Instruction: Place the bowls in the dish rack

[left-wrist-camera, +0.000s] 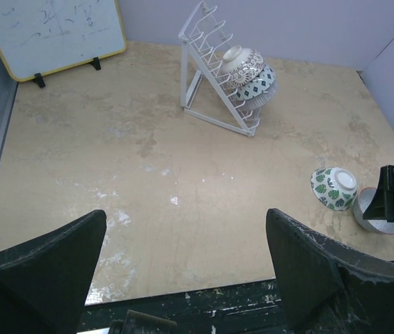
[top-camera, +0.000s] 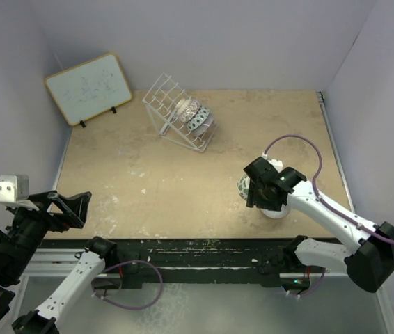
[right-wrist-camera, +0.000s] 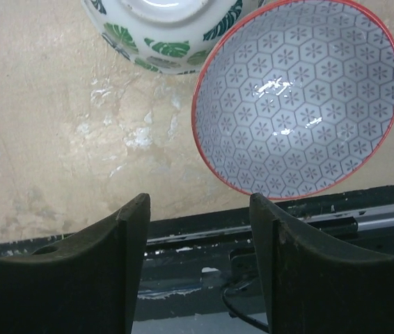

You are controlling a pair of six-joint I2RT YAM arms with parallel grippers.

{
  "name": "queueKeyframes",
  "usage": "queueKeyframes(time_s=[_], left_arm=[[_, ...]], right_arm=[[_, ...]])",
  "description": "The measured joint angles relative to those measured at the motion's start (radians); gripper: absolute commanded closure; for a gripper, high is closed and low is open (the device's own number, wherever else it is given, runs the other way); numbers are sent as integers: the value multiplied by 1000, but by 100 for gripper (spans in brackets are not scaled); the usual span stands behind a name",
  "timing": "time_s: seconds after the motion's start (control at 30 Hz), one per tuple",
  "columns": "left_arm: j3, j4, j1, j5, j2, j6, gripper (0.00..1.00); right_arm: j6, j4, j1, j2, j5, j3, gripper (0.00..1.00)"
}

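Approaching next bowl for pickup. right gripper [right-wrist-camera: 198, 202] released, jaws apart, nothing between. red-rimmed hexagon bowl [right-wrist-camera: 298, 97] open side up, just ahead-right of fingertips, not yet straddled. green-leaf bowl [right-wrist-camera: 162, 28] further ahead, slightly left. dish rack [left-wrist-camera: 204, 69], well away from right gripper, already holds other bowls. left gripper [left-wrist-camera: 186, 229] wide open, holding nothing. Next, as I judge: shift right, get one finger inside rim, clamp.

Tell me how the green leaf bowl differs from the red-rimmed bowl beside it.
The green leaf bowl has green leaves on white; the red-rimmed bowl has grey hexagon stars. The green leaf bowl shows its outer wall and base, the red-rimmed bowl its open inside. Both are round, on the table.
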Motion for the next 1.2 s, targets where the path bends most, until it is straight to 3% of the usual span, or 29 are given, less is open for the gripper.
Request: queueKeyframes(time_s=[0.07,0.27,0.87,1.2], left_arm=[[-4,0,0,0,-6,0,1],[-10,-2,-7,-12,-17,0,1],[-25,-1,-14,-19,-19,1,1],[-28,-1,-29,-21,-19,3,1]], right_arm=[[0,18,0,32,16,0,46],[1,87,0,118,42,-10,46],[40,109,0,186,107,-37,56],[52,111,0,255,129,-37,68]])
